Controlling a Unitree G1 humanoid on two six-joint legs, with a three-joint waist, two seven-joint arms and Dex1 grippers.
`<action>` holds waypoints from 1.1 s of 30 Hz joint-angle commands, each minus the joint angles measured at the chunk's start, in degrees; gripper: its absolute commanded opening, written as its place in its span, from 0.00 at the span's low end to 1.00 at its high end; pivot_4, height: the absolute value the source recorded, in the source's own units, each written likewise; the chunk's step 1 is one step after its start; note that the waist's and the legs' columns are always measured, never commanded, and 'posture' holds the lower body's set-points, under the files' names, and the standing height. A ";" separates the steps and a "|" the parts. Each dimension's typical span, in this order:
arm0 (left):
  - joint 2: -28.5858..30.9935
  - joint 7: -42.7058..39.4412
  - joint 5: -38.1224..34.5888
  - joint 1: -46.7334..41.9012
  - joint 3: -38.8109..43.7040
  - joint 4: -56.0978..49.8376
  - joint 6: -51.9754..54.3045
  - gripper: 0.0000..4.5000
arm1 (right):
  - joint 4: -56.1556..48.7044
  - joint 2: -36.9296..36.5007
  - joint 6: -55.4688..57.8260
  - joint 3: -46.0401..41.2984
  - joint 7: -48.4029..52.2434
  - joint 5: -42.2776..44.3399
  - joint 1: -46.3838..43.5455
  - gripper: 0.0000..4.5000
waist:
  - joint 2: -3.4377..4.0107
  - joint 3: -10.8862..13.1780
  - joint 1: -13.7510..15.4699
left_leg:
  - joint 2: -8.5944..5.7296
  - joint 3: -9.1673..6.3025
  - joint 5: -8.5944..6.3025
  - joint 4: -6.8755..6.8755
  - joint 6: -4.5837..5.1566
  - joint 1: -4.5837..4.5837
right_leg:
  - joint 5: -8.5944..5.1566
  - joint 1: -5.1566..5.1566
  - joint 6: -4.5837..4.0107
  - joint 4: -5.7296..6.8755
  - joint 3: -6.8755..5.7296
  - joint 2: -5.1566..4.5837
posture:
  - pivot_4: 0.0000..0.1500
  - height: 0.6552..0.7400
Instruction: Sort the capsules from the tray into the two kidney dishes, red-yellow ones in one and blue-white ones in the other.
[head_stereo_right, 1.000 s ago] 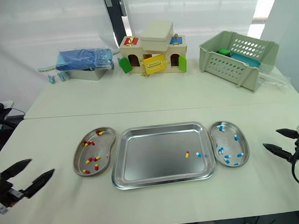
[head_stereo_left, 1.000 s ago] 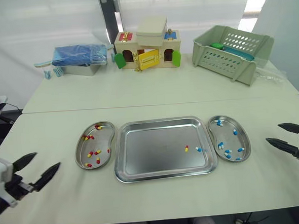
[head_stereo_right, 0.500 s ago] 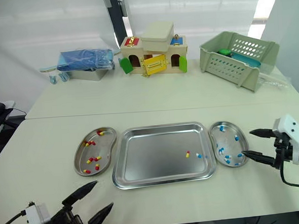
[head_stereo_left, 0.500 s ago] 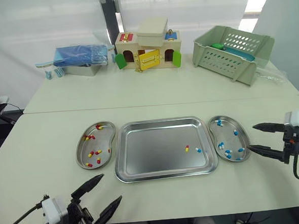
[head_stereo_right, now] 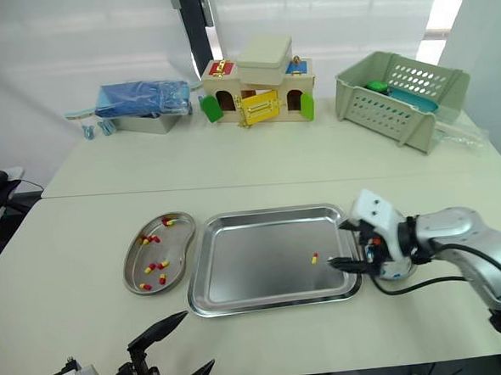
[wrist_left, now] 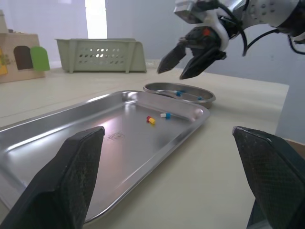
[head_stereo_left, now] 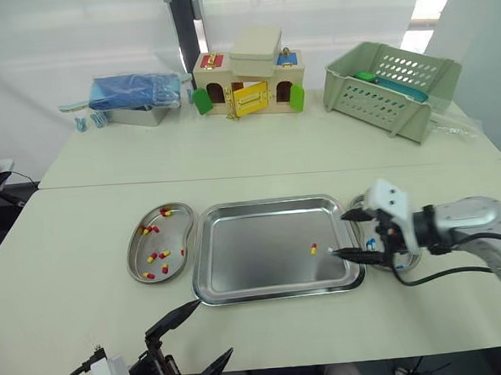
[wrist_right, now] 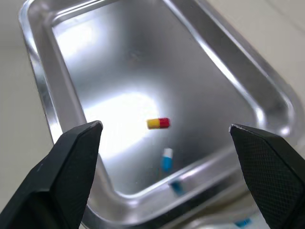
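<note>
Left gripper (head_stereo_left: 213, 327) sits low at the near table edge, in front of the tray's left corner, fingers spread wide, nothing in them. Left kidney dish (head_stereo_left: 135, 245) is just beside the tray's left side and holds several red-yellow capsules (head_stereo_left: 157, 257). The tray (head_stereo_left: 256, 281) is mid-table and mostly bare. Two capsules lie near its right end: one red-yellow capsule (head_stereo_left: 313, 249), and one blue-white capsule (head_stereo_left: 332, 250) just to its right, close but apart. Right gripper (head_stereo_left: 338, 235) hangs over the tray's right rim, fingers apart, gripping nothing. Its nearer fingertip is close to the blue-white capsule; can't tell if it touches. Right kidney dish (wrist_left: 195, 100) is just beside the tray's right side, partly behind that gripper, with blue-white capsules (wrist_left: 180, 92) inside. Along the back of the table are a blue-wrapped metal box (head_stereo_left: 134, 93), a toy house (head_stereo_left: 246, 81) and a green basket (head_stereo_left: 389, 85).
</note>
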 commanded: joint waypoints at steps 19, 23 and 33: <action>1.86 1.93 -0.20 2.40 -3.76 2.47 -8.01 0.99 | 5.11 9.21 1.13 14.75 -6.13 -14.07 -6.45 1.00 | -0.01 0.01 -0.01 | -0.01 -0.01 0.00 -0.02 0.00 -0.12 | 0.00 -0.23 0.00 0.07 0.01 0.00 | 1.00 1.00; 2.83 2.61 0.01 2.39 -3.99 2.39 -8.09 1.00 | 6.05 8.96 0.05 15.90 -5.97 -16.10 -5.56 0.79 | -0.01 0.01 -0.01 | -0.02 -0.01 0.00 -0.01 0.00 -0.12 | 0.00 -0.23 0.00 0.07 0.01 0.00 | 1.00 1.00; 4.42 3.30 0.14 2.46 -4.16 2.77 -8.32 1.00 | 5.28 8.90 0.12 15.66 -5.16 -17.62 -3.54 0.32 | -0.01 -0.02 0.00 | -0.01 -0.02 0.00 -0.02 0.00 -0.10 | 0.00 -0.21 0.00 0.07 0.00 0.01 | 1.00 1.00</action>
